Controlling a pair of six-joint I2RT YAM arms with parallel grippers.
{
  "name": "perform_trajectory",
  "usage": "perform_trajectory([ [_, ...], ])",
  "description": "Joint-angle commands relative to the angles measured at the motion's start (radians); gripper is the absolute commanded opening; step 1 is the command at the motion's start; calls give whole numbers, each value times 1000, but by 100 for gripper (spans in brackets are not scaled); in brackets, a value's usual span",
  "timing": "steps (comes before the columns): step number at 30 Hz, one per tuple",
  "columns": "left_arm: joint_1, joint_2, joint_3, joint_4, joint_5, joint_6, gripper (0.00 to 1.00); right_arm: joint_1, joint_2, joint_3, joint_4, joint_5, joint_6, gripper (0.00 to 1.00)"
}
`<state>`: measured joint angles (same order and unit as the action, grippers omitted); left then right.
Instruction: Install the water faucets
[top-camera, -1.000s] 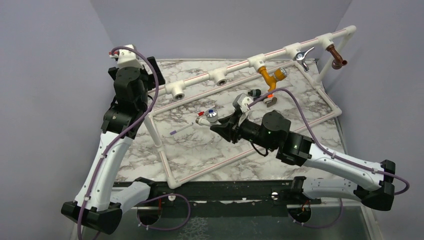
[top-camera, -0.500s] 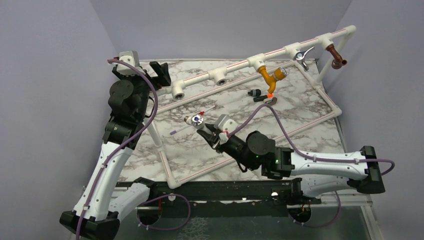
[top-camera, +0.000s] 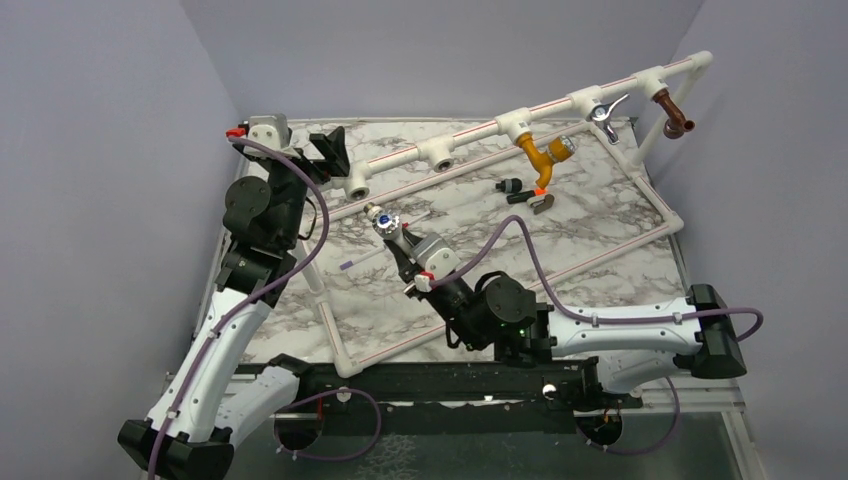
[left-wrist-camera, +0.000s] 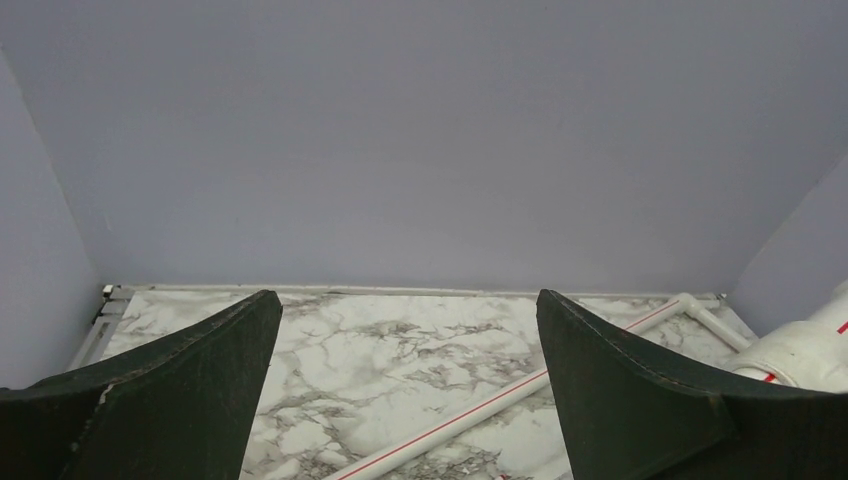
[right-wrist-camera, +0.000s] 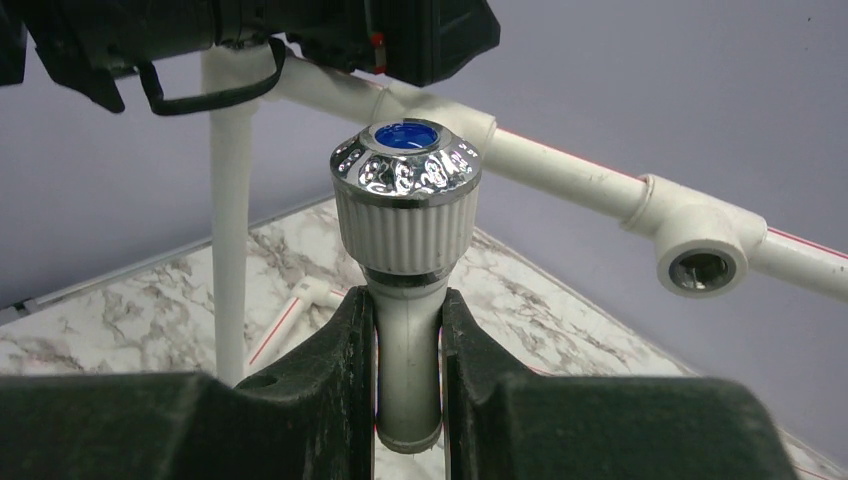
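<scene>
right jaws clamped on the white faucet (right-wrist-camera: 405, 215) by its stem, knob end up. it's held in the air over the counter (top-camera: 600, 235), just short of the left-end tee (top-camera: 357, 183) of the pipe frame (top-camera: 470, 138). second tee (top-camera: 441, 155) is also empty. left jaws wide, holding nothing, parked just beside that left-end tee. in the right wrist view the left arm (right-wrist-camera: 250, 30) sits above and behind the knob, with the frame post (right-wrist-camera: 230, 200) to the knob's left. mustard faucet (top-camera: 541, 152), chrome-lever one (top-camera: 605, 110) and brown one (top-camera: 676, 115) are in the frame; black-and-orange one (top-camera: 525, 190) lies on the counter. vs a second ago: right arm swung left, taking the faucet from mid-counter to the frame's left end. left arm leaned in toward the same corner.
</scene>
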<state>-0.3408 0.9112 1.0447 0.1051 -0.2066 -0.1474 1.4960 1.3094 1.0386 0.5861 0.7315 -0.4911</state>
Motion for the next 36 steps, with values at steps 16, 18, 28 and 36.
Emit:
perform_trajectory([
  [16,-97,-32,-73,-5,-353,60,99,35,192,124,344,124,-241,1],
  [18,-104,-27,-79,-1,-401,59,99,35,207,143,336,125,-250,1],
  [28,-121,-26,-88,-8,-470,63,99,35,295,198,409,186,-356,1],
  [36,-125,-30,-91,-7,-479,74,99,35,310,196,434,244,-376,1],
])
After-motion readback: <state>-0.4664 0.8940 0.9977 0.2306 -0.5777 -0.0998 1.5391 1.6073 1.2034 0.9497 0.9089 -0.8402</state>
